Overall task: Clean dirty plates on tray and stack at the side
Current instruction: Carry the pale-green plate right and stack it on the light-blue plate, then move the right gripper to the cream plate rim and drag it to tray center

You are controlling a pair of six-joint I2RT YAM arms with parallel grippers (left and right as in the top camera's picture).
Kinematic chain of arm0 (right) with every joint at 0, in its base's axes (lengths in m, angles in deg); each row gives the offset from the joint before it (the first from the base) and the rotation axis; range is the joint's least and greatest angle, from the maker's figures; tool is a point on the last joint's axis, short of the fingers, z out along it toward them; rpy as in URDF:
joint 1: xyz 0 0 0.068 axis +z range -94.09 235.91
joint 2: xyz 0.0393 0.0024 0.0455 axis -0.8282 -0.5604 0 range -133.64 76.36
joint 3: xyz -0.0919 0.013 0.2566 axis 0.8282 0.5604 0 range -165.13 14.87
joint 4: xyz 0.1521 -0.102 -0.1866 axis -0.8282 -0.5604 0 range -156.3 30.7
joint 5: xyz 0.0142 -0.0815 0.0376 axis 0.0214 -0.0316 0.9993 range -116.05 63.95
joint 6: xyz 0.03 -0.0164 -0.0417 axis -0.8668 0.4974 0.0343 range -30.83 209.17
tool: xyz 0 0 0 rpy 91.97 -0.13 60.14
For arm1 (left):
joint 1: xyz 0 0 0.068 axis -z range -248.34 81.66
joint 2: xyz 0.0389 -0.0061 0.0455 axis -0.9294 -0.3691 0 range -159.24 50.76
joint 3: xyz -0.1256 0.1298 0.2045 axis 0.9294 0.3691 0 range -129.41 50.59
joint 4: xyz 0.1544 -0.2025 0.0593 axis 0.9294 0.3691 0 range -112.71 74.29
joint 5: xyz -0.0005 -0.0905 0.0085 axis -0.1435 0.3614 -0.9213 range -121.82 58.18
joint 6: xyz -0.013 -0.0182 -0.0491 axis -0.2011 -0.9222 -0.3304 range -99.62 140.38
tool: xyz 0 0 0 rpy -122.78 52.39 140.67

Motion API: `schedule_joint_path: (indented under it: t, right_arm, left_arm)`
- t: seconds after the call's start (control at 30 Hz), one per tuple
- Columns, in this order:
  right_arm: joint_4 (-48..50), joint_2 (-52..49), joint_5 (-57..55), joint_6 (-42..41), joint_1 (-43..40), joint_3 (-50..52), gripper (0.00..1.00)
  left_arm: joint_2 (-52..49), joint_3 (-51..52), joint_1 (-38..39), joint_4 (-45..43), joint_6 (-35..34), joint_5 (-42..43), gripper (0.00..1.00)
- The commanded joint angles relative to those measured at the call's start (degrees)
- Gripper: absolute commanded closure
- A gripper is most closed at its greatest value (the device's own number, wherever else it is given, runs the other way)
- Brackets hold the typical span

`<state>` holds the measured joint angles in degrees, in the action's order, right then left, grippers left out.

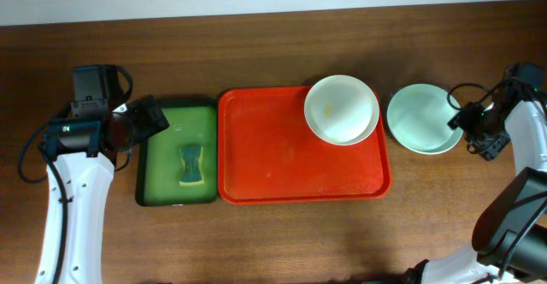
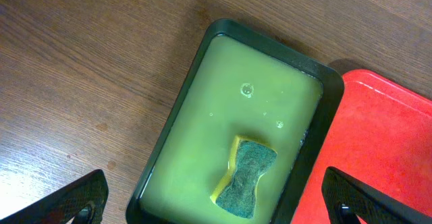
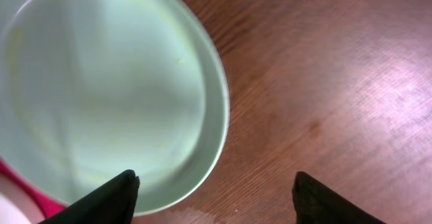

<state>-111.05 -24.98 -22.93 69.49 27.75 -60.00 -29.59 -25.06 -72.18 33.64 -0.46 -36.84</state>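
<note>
Overhead, plates: cream-white round plate (image 1: 342, 109) on far-right corner of large red plastic tray (image 1: 273, 164); pale blue-green round plate (image 1: 423, 119) just right of tray.
L gripper (image 2: 214, 183): fingers spread, empty.
R gripper (image 3: 212, 180): spread, empty, over blue-green plate rim.

No text, label, brand, number or sign can be read in any of the three views. The red tray (image 1: 256, 147), the green tray (image 1: 162, 160), the sponge (image 1: 191, 164), the plates (image 1: 342, 109) and the wooden surface (image 1: 273, 53) all appear plain and unmarked, and the arms show no legible lettering.
</note>
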Motion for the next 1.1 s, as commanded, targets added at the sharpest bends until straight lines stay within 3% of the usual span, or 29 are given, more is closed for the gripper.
schedule_joint_path:
  t: [0.0,0.13,0.17,0.23,0.3,0.33,0.37,0.43,0.47,0.5,0.53,0.73,0.8,1.07]
  right_arm:
    - [0.8,-0.1,7.6,9.7,1.1,0.3,0.25]
    - [1.2,-0.1,8.0,11.3,9.6,0.3,0.27]
    - [1.2,-0.1,8.0,11.3,13.0,0.3,0.32]
    - [1.2,-0.1,8.0,6.9,18.4,0.3,0.51]
    - [1.4,-0.1,7.7,2.2,21.9,0.3,0.55]
    - [1.7,-0.1,7.7,-1.4,23.9,0.3,0.48]
    - [1.9,-0.1,7.7,-3.3,25.2,0.3,0.02]
    - [2.1,-0.1,7.6,-3.1,26.3,0.4,0.02]
    - [2.1,-0.1,7.6,-3.1,26.4,0.4,0.31]
    - [2.1,-0.1,7.5,-3.4,26.4,0.5,0.54]
    - [5.1,-0.1,6.8,-8.5,26.8,3.4,0.61]
    - [15.3,-0.1,6.7,-9.8,27.1,9.5,0.64]
    - [17.9,-0.1,6.7,-9.8,27.1,11.2,0.69]
    - [22.3,-0.4,4.4,-13.0,27.1,14.6,0.72]
  left_arm:
    - [0.2,-0.5,-0.3,-0.1,-0.6,-0.8,0.01]
    - [0.2,-0.5,-0.3,-0.1,-0.6,-0.8,0.01]
    - [0.2,-0.5,-0.3,-0.1,-0.6,-0.8,0.01]
    - [0.2,-0.5,-0.3,-0.1,-0.6,-0.8,0.01]
    - [0.2,-0.5,-0.3,-0.1,-0.6,-0.8,0.01]
    - [0.2,-0.5,-0.3,-0.1,-0.6,-0.8,0.01]
    - [0.2,-0.5,-0.3,-0.1,-0.6,-0.8,0.01]
    - [0.2,-0.5,-0.3,-0.1,-0.6,-0.8,0.01]
    - [0.2,-0.5,-0.3,-0.1,-0.6,-0.8,0.01]
    - [0.2,-0.5,-0.3,-0.1,-0.6,-0.8,0.01]
    - [0.2,-0.5,-0.3,-0.1,-0.6,-0.8,0.01]
    - [0.2,-0.5,-0.3,-0.1,-0.6,-0.8,0.01]
    - [0.2,-0.5,-0.3,-0.1,-0.6,-0.8,0.01]
    - [0.2,-0.5,-0.3,-0.1,-0.6,-0.8,0.01]
